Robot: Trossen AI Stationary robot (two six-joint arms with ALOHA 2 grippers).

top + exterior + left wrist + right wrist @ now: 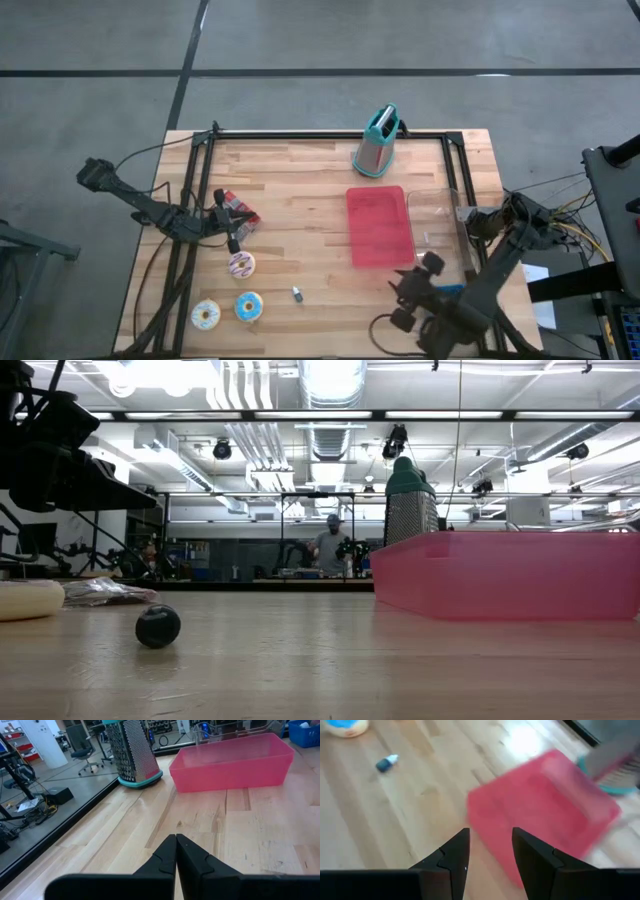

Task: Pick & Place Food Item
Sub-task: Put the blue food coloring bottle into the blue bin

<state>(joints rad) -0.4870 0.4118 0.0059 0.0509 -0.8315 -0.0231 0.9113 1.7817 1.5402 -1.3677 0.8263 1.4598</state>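
Observation:
Three iced donuts lie on the table's near left: a pink one, a blue one and a white one. A pink tray lies right of the middle; it also shows in the left wrist view and the right wrist view. My left gripper is shut and empty, just beyond the pink donut, pointing toward the tray. My right gripper is open and empty, off the tray's near edge.
A metal grater with a teal top stands at the far edge behind the tray. A red-and-white packet lies by my left gripper. A small dark object lies near the donuts. A clear container sits right of the tray.

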